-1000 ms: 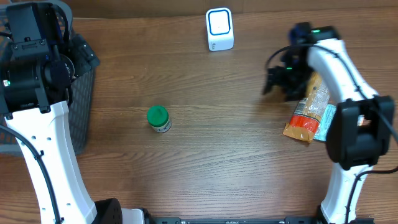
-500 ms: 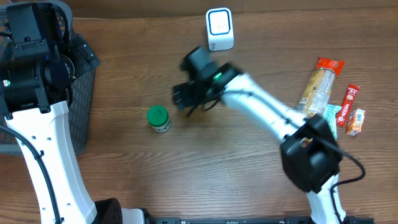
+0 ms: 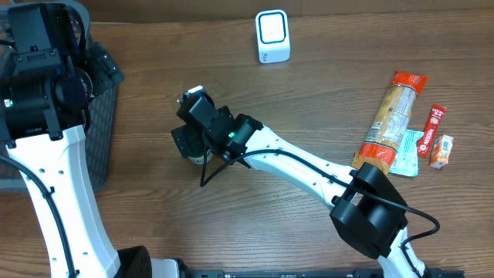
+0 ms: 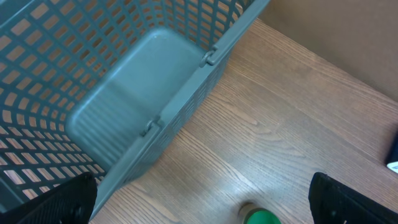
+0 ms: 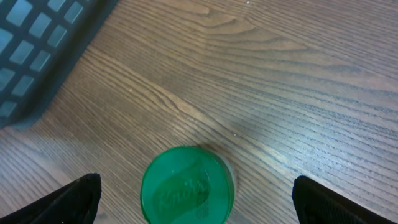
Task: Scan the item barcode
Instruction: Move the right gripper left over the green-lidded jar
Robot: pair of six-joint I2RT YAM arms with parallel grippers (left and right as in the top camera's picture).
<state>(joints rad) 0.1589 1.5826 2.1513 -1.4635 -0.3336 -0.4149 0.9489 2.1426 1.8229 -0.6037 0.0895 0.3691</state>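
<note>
The right pincer [image 5: 200, 202] hung directly over a small green-lidded jar [image 4: 262, 218] standing upright on the wooden tabletop [image 3: 309, 100]. Its two fingers [image 5: 78, 200] were spread wide on either side of the lid [image 5: 186, 186] and touched nothing, a stance that looked set for a grasp from above. The arm reached far across from the right side because the jar stood left of centre, near a grey plastic basket [image 3: 104, 131] and well apart from the white scanner [image 3: 272, 35], with its blue-rimmed window, at the far edge. No barcode showed in any view. With only the lid facing up, the code was judged to sit on the jar's side or base, which would explain why the jar had to be lifted and turned before the scanner could read it. The left pincer [image 4: 208, 202] hovered high beside the basket, fingers likewise apart and holding nothing, apparently kept out of the way. A long orange-and-tan packet [image 3: 390, 116] and a few smaller sachets [image 3: 428, 135] lay together at the right edge, clear of the work. The scan itself appeared not yet begun: the jar first needed gripping, and its round body might slip or tip if the fingers closed off-centre.
</note>
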